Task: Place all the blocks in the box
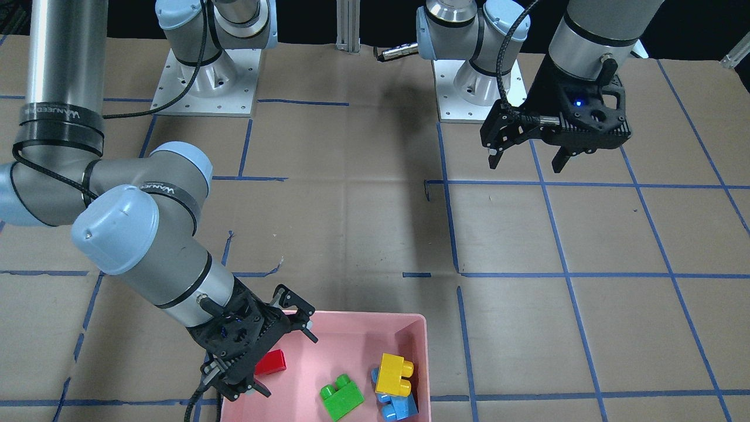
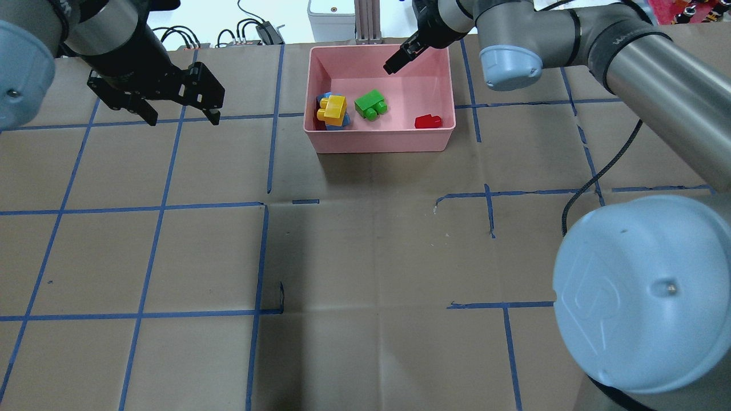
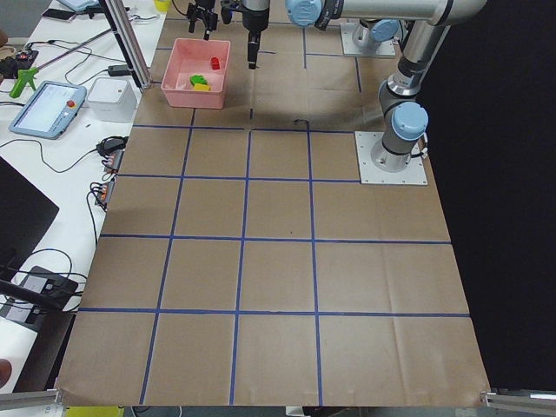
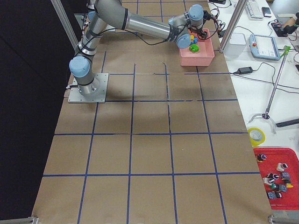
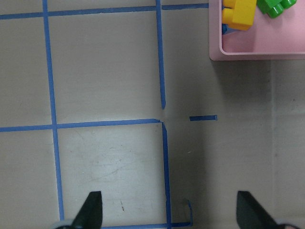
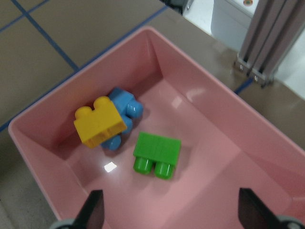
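Observation:
The pink box (image 2: 380, 142) stands at the table's far edge, at the bottom in the front-facing view (image 1: 363, 317). In it lie the yellow brick (image 2: 333, 108) on top of the blue brick (image 1: 399, 407), the green brick (image 2: 370, 105) and the red brick (image 2: 428, 121). My right gripper (image 1: 288, 363) is open and empty above the box's right part. Its wrist view shows yellow (image 6: 100, 125), blue (image 6: 125, 106) and green (image 6: 157, 151). My left gripper (image 2: 184, 120) is open and empty above bare table, left of the box.
A grey aluminium post (image 2: 365, 20) and a white device (image 2: 328, 11) stand just behind the box. The two arm bases (image 1: 205, 82) (image 1: 474, 88) sit at the robot's edge. Blue tape lines (image 2: 262, 257) grid the brown table cover.

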Motion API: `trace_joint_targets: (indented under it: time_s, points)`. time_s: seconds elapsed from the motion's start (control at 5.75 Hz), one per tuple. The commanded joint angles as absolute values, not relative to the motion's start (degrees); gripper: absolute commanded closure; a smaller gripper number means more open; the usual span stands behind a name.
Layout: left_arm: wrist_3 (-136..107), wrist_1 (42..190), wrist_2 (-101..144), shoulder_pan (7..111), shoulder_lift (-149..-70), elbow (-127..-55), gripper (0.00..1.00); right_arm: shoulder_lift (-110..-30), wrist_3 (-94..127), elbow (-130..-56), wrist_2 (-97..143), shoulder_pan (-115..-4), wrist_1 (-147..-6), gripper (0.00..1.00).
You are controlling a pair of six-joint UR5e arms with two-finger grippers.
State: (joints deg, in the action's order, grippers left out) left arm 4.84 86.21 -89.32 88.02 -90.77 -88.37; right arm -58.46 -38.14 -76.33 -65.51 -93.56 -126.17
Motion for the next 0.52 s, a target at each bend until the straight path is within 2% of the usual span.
trace_joint_targets:
  time_s: [0.0, 0.35]
  points:
    - [4.8, 86.3, -89.3, 88.1, -90.7, -88.4, 0.01, -67.0, -37.9, -76.6, -73.3, -91.9, -108.3, 0.00]
    - [4.8, 86.3, -89.3, 88.0, -90.7, -88.7, 0.01, -75.1, -25.7, -76.8, -78.9, -91.6, -93.8, 0.00]
